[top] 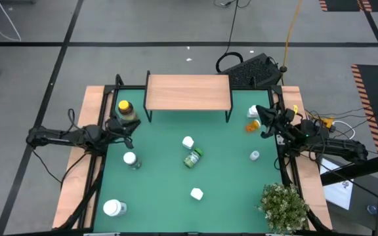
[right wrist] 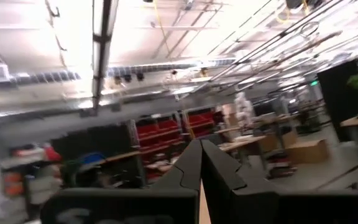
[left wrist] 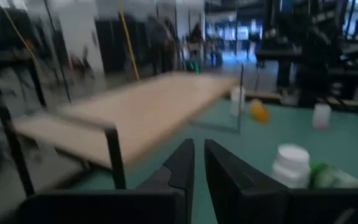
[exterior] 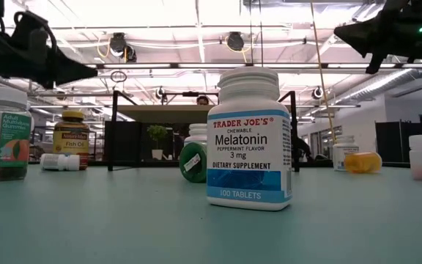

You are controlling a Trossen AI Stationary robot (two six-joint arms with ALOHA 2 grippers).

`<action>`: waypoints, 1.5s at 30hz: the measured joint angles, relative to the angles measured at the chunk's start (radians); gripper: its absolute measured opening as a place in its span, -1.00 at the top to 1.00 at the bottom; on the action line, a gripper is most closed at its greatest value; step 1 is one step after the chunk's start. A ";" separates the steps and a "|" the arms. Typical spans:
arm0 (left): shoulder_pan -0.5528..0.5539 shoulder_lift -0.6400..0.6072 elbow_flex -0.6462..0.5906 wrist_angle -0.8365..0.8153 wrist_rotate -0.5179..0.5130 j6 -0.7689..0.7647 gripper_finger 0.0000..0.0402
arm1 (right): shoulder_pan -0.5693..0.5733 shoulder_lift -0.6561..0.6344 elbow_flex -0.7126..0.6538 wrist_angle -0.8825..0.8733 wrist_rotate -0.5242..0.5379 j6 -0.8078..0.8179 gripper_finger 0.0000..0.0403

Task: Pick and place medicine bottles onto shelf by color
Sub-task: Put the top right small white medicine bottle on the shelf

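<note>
Shelf (top: 188,92) stands at far edge of the green worktop (top: 222,164), top bare, no bottles on it.

Left tool (top: 127,129) sits at the left edge, fingers together, holding nothing; amber bottle (top: 125,110) w/ yellow cap is just beside it, toward the shelf's left leg. Left wrist view looks past the shut fingers (left wrist: 182,165) at the shelf board, w/ a white bottle (left wrist: 291,165) close by.

Right tool (top: 266,121) is at the right edge, raised, fingers together, empty; its wrist view points up at the ceiling. Near it: a white bottle (top: 252,111) and an orange one (top: 252,125) lying down, both right of the shelf's right leg.

Mid-worktop: white bottle (top: 188,142), green bottle (top: 192,158) on its side just beside it, another white (top: 196,193) nearer the front (Melatonin label in low view (exterior: 248,139)). Small white one (top: 254,155) on the right. Left side: white bottle (top: 131,159) on its side, big white-lidded jar (top: 114,208) at front left.

Potted plant (top: 283,206) at front-right corner. Nothing stands betw. the middle bottles and the shelf front.
</note>
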State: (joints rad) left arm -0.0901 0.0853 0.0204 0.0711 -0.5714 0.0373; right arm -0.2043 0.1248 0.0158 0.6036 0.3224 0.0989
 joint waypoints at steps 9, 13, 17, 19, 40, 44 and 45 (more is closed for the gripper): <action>-0.022 0.018 0.000 0.043 0.017 -0.130 0.79 | -0.030 0.047 0.000 -0.072 0.123 -0.097 0.77; -0.012 0.019 0.000 0.072 0.010 -0.030 0.79 | -0.032 0.087 0.000 -0.068 0.126 -0.154 0.46; 0.012 0.019 0.000 0.059 -0.007 -0.012 0.79 | -0.032 0.125 0.000 -0.063 0.202 -0.184 0.12; 0.027 0.020 0.000 0.059 -0.013 -0.020 0.79 | -0.032 0.141 0.000 -0.063 0.235 -0.180 -0.01; 0.016 0.084 0.000 0.038 -0.014 -0.262 0.79 | -0.033 0.437 0.285 -0.631 0.331 -0.016 -0.17; 0.012 0.117 0.000 0.037 0.005 -0.282 0.79 | -0.032 0.484 0.368 -0.658 0.332 -0.011 -0.16; 0.007 0.128 0.000 0.037 0.042 -0.269 0.79 | -0.032 0.493 0.385 -0.670 0.336 -0.019 -0.16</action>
State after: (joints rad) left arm -0.0836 0.2135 0.0204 0.1085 -0.5296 -0.2317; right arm -0.2367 0.6182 0.4012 -0.0669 0.6588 0.0794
